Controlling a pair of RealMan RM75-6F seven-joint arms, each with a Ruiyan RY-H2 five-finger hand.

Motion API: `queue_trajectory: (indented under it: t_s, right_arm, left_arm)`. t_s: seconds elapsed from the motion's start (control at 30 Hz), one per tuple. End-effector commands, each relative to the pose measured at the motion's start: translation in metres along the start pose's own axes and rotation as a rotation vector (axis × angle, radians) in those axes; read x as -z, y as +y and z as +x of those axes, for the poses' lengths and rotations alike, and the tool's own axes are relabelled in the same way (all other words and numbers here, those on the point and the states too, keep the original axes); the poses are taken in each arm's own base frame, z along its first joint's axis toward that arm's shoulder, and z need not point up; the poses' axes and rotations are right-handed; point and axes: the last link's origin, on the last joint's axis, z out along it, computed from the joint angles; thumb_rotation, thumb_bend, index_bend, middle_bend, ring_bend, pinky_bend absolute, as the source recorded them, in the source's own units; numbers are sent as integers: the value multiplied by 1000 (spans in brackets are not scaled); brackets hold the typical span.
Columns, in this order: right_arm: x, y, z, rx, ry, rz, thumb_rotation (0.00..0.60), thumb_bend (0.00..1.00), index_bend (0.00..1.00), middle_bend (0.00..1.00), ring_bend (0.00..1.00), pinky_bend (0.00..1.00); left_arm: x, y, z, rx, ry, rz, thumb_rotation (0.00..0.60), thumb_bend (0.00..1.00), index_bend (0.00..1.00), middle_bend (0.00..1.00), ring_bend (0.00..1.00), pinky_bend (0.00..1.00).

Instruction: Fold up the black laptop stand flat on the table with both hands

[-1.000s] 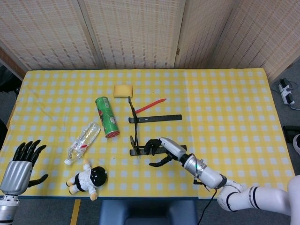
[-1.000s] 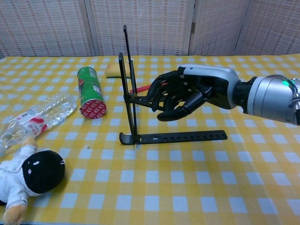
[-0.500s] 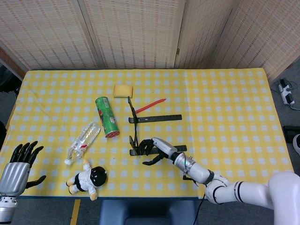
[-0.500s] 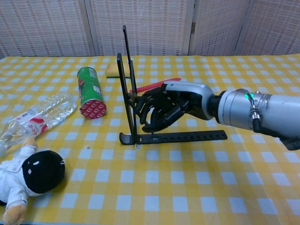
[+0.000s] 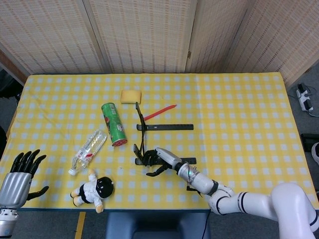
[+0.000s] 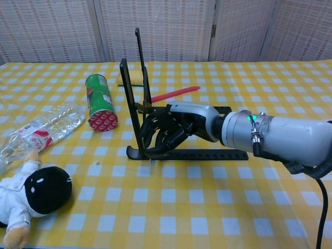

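Since the earlier frame my right robot hand (image 5: pixel 155 162) has pushed further toward the black laptop stand (image 5: pixel 149 144), and the near upright leans at about the same slant as before.

From the head view, the stand sits near the middle of the counter (image 5: pixel 239 104), just right of the green can (image 5: pixel 115 124), its two base rails running out to the right. My left robot hand (image 5: pixel 21 172) hangs at the front left corner, fingers apart, holding nothing, well apart from the stand.

From the chest view, the right robot hand (image 6: pixel 168 129) has its half-curled fingers (image 6: pixel 155 136) against the right side of the near upright of the stand (image 6: pixel 136 109), just above the base rail; I judge that it pushes the upright without gripping it. The far upright is closer to vertical.

To do this step well, I think I should bring the left hand in to pin the base rail down, then press both uprights down evenly so the stand does not slide or twist on the cloth.
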Motion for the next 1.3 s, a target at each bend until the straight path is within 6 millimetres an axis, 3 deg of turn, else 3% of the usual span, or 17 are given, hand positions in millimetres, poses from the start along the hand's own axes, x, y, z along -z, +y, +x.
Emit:
queue_trajectory:
  t_s: [0.03,0.3,0.47,0.73,0.9,0.97,1.03,1.1,1.3]
  right_arm:
    - [-3,0,-2,4,0,0,600,234,443,487,473,413]
    - [-9,-4,-8,8,-6,10,600,235,443,473,464,413]
    - [8,-1,-1,12,0,13,600,235,431,440,428,410]
    - [49,0,34,4,107,37,600,235,232,304,288,282]
    - [55,-3,59,-1,191,38,600,235,28,135,159,146]
    - [51,-5,68,12,210,25,600,246,0,55,108,88]
    - [45,-9,77,23,222,14,600,308,0,5,71,35]
    - [36,-13,83,31,223,-3,600,432,0,0,46,4]
    - [7,-22,94,3,228,-26,600,755,0,0,33,0]
  left_arm:
    - [0,0,0,1,0,-1,600,143,188,100,62,0]
    - [0,-1,1,2,3,-1,600,143,187,100,62,0]
    - [-2,-2,0,8,2,-4,600,143,187,100,62,0]
    - [-5,2,-1,26,-7,-27,600,143,187,99,62,0]
    - [-5,3,-1,42,-11,-35,600,143,186,99,63,0]
    - [-5,3,0,44,-13,-36,600,143,186,99,63,0]
    - [-4,3,0,46,-12,-32,600,143,185,100,62,0]
    - [-3,1,0,49,-13,-26,600,143,184,100,63,0]
    - [-3,-1,-1,50,-19,-19,600,143,184,100,62,0]
